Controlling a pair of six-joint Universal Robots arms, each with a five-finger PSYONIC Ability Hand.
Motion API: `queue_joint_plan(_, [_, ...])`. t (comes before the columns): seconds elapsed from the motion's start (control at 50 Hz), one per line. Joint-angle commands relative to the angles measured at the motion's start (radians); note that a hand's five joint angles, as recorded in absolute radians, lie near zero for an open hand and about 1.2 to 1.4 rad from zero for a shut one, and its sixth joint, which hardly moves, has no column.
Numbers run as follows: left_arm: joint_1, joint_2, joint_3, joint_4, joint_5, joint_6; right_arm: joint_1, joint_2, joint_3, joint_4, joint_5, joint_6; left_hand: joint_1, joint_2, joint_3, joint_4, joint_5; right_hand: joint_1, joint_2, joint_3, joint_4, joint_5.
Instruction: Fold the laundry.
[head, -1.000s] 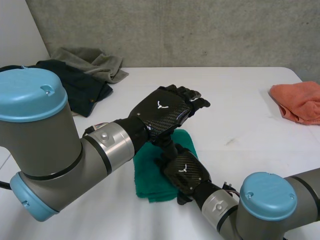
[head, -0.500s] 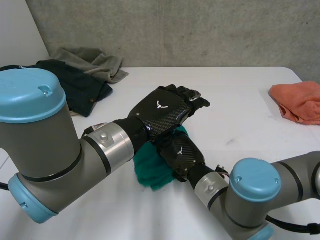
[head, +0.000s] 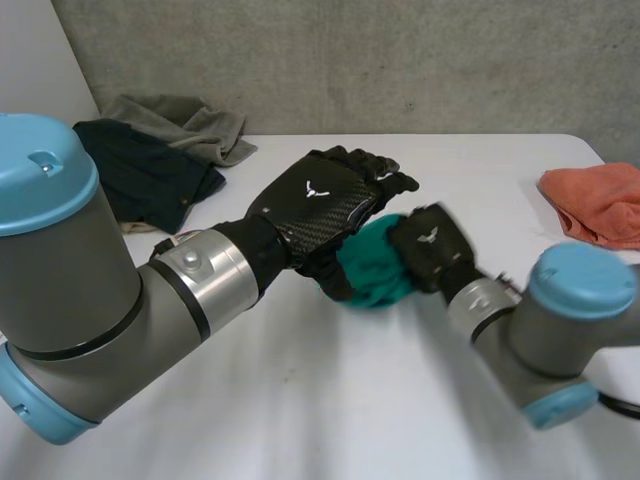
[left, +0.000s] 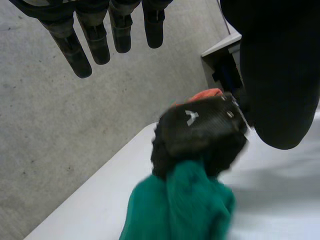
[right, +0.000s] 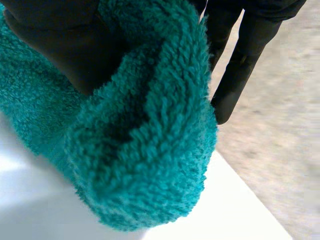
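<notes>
Grey arms (head: 85, 290), light-blue caps (head: 575, 278); black carbon-weave left hand (head: 315, 205), right hand (head: 430, 248), white emblems (head: 318, 186)

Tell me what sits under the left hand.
Under the left hand is a green towel, bunched up and gripped by the right hand. The left hand's fingers are straight, not curled round it. The towel's part beneath the palm is covered in the head view.

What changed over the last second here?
The right hand has gathered the flat green towel into a bunch and carried it toward the robot's right, gripping it. The left hand stays open, hovering beside it; the orange cloth and dark clothes have not moved.
</notes>
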Motion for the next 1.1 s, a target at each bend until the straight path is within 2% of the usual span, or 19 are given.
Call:
queue_joint_plan(0.02, [0.002, 0.000, 0.006, 0.003, 0.002, -0.002, -0.160, -0.005, -0.154, -0.011, -0.061, 0.029, -0.002, -0.012, -0.018, -0.010, -0.029, 0.365, 0.242, 0.226, 0.205, 0.277])
queue_joint_plan(0.14, [0.003, 0.000, 0.020, 0.004, 0.002, -0.002, -0.246, 0.062, -0.366, -0.040, -0.064, 0.147, 0.001, -0.009, -0.015, -0.007, -0.027, 0.365, 0.242, 0.226, 0.205, 0.277])
queue_joint_plan(0.24, [0.003, -0.001, 0.022, 0.004, 0.002, 0.000, -0.352, 0.138, -0.535, -0.132, -0.061, 0.276, 0.001, -0.009, -0.015, -0.007, -0.027, 0.365, 0.242, 0.226, 0.205, 0.277])
queue_joint_plan(0.34, [0.005, -0.007, 0.023, 0.007, 0.002, 0.000, -0.470, 0.285, -0.725, -0.231, -0.056, 0.382, 0.001, -0.009, -0.015, -0.007, -0.026, 0.365, 0.242, 0.226, 0.205, 0.277])
queue_joint_plan(0.46, [0.005, -0.014, 0.022, 0.007, 0.002, 0.001, -0.553, 0.466, -0.859, -0.253, -0.093, 0.452, 0.001, -0.009, -0.015, -0.007, -0.026, 0.365, 0.242, 0.226, 0.205, 0.277])
queue_joint_plan(0.58, [0.005, -0.018, 0.010, 0.007, 0.002, 0.001, -0.646, 0.607, -0.864, -0.259, -0.206, 0.460, 0.001, -0.009, -0.015, -0.007, -0.026, 0.365, 0.242, 0.226, 0.205, 0.277])
queue_joint_plan(0.66, [0.005, -0.021, 0.003, 0.007, 0.001, 0.000, -0.697, 0.659, -0.835, -0.270, -0.252, 0.445, 0.001, -0.009, -0.015, -0.007, -0.026, 0.365, 0.242, 0.226, 0.205, 0.277])
queue_joint_plan(0.8, [-0.006, -0.018, 0.002, 0.001, 0.001, 0.000, -0.781, 0.626, -0.760, -0.296, -0.341, 0.413, 0.001, -0.009, -0.015, -0.007, -0.026, 0.365, 0.242, 0.226, 0.205, 0.277])
queue_joint_plan(0.88, [-0.009, -0.011, -0.006, 0.001, 0.002, -0.003, -0.788, 0.610, -0.741, -0.308, -0.387, 0.414, 0.001, -0.009, -0.015, -0.007, -0.026, 0.365, 0.242, 0.226, 0.205, 0.277])
queue_joint_plan(1.02, [-0.009, -0.004, -0.015, 0.004, 0.002, -0.002, -0.788, 0.590, -0.710, -0.298, -0.401, 0.403, 0.001, -0.009, -0.015, -0.007, -0.026, 0.365, 0.242, 0.226, 0.205, 0.277])
queue_joint_plan(1.08, [-0.009, -0.006, -0.015, 0.006, 0.002, 0.000, -0.788, 0.540, -0.646, -0.275, -0.398, 0.386, 0.001, -0.009, -0.015, -0.007, -0.026, -0.688, -0.810, -0.826, -0.847, -0.776])
queue_joint_plan(1.1, [-0.009, -0.006, -0.013, 0.006, 0.002, 0.000, -0.788, 0.514, -0.622, -0.264, -0.394, 0.380, 0.001, -0.009, -0.015, -0.007, -0.026, -0.857, -0.980, -0.996, -1.017, -0.945])
